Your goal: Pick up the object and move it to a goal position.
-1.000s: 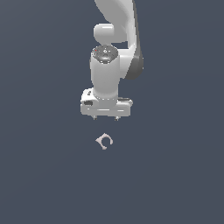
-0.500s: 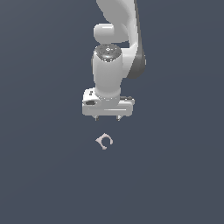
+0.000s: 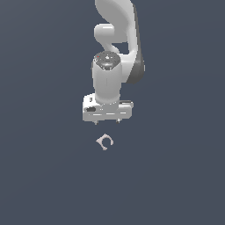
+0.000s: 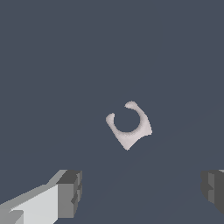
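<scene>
Plainly, the tiny pale pinkish-white C-shaped ring [image 3: 104, 142] lies flat on the dark grey-blue floor [image 3: 44, 176], a little below the white two-fingered gripper [image 3: 107, 121] in the exterior view and apart from it, with nothing else near. The wrist view shows the same ring [image 4: 129, 124] between the two finger lines but ahead of them, its gap turned away from the thicker, pointed side of the band. The jaws stand wide and empty: one grey-tipped finger [image 4: 68, 193] shows at one edge of the wrist view and the other tip at the opposite edge, with bare floor between. The piece looks rigid and very light, so it should not deform under the pads, but being so small and thin it could skid or flip if a fingertip touches it first on one side. The open side is probably the weak place to squeeze, since the ends might let the ring twist. A steadier hold seems to be across the closed band, pads on the two outer flanks, after the gripper is brought directly over the ring and set low enough to catch its thin edge.
</scene>
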`<state>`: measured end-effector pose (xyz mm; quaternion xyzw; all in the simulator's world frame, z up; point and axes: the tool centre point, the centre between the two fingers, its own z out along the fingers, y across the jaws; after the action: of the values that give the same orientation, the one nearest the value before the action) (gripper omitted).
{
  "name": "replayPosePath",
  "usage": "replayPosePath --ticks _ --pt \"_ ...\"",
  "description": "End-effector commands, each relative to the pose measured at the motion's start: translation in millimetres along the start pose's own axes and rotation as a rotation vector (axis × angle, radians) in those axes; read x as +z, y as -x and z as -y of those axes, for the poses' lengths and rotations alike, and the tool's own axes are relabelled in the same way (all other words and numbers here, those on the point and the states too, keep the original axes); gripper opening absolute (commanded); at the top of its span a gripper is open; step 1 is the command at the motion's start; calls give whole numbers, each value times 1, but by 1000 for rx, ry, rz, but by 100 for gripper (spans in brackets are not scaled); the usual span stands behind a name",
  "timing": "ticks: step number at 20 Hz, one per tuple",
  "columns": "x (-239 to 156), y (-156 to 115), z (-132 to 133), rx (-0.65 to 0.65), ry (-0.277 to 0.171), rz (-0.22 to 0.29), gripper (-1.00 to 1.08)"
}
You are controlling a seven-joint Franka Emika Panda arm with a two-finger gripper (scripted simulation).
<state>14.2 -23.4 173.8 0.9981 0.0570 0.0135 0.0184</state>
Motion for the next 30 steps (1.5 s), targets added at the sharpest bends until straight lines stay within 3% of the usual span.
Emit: replayPosePath --ticks 1,18,30 --pt "7 -2 -2 -43 -1 3 100" --pt "77 -16 -14 -442 -29 15 100" --pt "102 -19 -18 -578 -44 13 100"
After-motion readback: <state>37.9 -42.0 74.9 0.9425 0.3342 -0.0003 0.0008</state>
